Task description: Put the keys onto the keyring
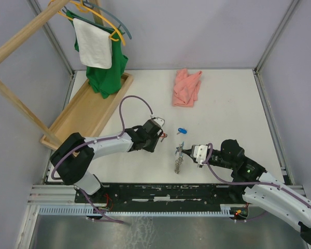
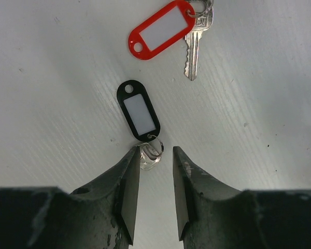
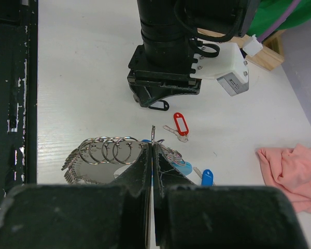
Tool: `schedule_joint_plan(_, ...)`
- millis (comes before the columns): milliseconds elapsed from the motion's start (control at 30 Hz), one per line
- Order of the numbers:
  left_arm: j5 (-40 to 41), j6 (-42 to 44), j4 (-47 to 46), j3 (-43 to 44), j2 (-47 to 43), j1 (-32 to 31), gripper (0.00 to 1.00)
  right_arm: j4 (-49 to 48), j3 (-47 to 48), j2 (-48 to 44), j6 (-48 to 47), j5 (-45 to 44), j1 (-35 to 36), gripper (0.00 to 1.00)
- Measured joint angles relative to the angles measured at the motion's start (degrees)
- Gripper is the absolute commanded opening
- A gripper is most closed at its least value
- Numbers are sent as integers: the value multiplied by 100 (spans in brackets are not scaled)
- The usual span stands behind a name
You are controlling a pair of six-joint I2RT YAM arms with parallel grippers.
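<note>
The keyring point(image 3: 109, 150), a bunch of silvery rings and metal pieces with a light-blue tag point(image 3: 182, 168), is lifted at one end near the table's front point(image 1: 179, 160). My right gripper point(image 3: 152, 144) is shut on one upright ring of it. A key with a black tag point(image 2: 138, 110) lies on the table, its clear-capped head point(image 2: 149, 156) just at the left fingertip of my left gripper point(image 2: 155, 150), which is open and low over the table with the key's head between its fingers. A red-tagged key point(image 2: 163, 29) lies just beyond. A blue-tagged key point(image 1: 182, 130) rests between the arms.
A pink cloth point(image 1: 186, 87) lies at the back middle. A wooden tray point(image 1: 88, 111) sits at the left under a green shirt point(image 1: 108, 75) and a white towel point(image 1: 93, 44) hanging from a wooden rack. The two grippers are close together.
</note>
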State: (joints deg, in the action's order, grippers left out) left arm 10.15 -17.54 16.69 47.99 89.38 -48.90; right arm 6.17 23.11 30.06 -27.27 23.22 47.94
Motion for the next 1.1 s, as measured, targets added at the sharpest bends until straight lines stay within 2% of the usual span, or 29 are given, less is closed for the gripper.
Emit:
schedule_joint_plan(300,31,2,55,120,232,-48,33,0,0,4,0,0,0,1)
schedule_joint_plan(700,142,7,105,212,367,-72,14,0,0,4,2,0,0,1)
schedule_joint_plan(833,179,9,116,212,356,-72,3,0,0,4,2,0,0,1)
schedule_joint_plan(1100,234,31,225,192,87,-72,3,0,0,9,4,2,0,1)
